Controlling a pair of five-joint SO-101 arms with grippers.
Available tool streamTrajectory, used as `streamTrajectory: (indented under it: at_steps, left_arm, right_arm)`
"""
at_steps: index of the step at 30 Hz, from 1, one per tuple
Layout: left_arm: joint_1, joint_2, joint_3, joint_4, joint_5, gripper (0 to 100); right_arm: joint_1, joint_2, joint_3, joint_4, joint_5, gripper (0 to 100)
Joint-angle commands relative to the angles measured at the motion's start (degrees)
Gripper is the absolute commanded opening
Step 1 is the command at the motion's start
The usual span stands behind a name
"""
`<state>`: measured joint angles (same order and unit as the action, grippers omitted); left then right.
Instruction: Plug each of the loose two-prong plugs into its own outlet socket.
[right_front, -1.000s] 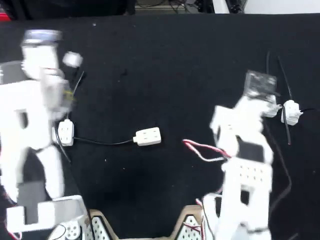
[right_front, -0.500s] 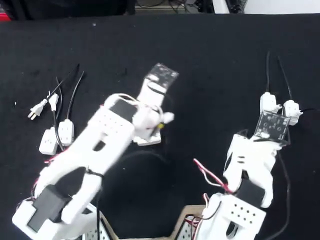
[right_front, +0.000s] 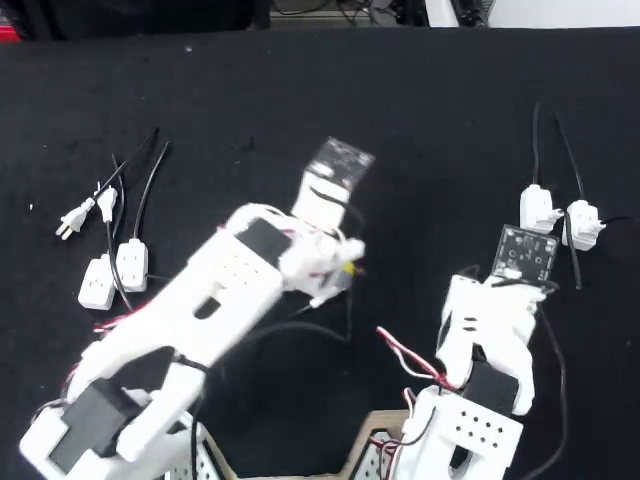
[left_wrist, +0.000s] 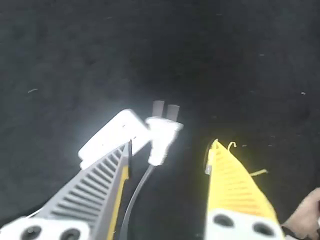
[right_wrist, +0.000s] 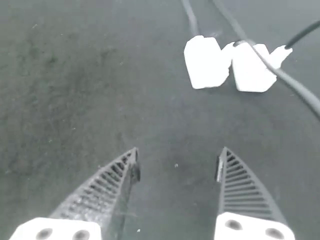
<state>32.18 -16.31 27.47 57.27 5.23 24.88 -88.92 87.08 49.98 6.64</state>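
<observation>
In the left wrist view a white two-prong plug (left_wrist: 161, 134) lies between the fingers of my open left gripper (left_wrist: 171, 146), close to the grey finger (left_wrist: 102, 182). Its black cord runs back toward the wrist. A white outlet socket (left_wrist: 109, 136) lies right beside the plug. From above, the left arm (right_front: 220, 290) reaches diagonally to the table's middle and covers that socket. My right gripper (right_wrist: 178, 155) is open over bare cloth. Two white connector bodies (right_wrist: 205, 61) with black cords lie a short way ahead of it and show in the high view at the right (right_front: 537, 208).
At the far left lie a loose plug (right_front: 68, 222), a second plug (right_front: 105, 200) and two white sockets (right_front: 112, 272) with tangled cords. A black cord loops on the cloth (right_front: 300, 328) under the left arm. The right arm (right_front: 490, 330) stands at the near right.
The left arm swung from the far left to the table's middle, then edged slightly right. The right arm drew back from the two white pieces at the right.
</observation>
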Motion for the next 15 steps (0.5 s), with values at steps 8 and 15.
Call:
streamTrajectory:
  at_steps: [8, 15]
  left_arm:
    - [-28.79, -7.56, 7.96, 0.09, -4.04, 24]
    - [-34.15, -8.09, 23.08, -16.88, 3.96, 24]
  right_arm:
    - [-16.26, -0.31, -9.01, 5.71, 5.98, 24.0]
    - [-34.90, 4.62, -9.10, 5.10, 5.27, 24.0]
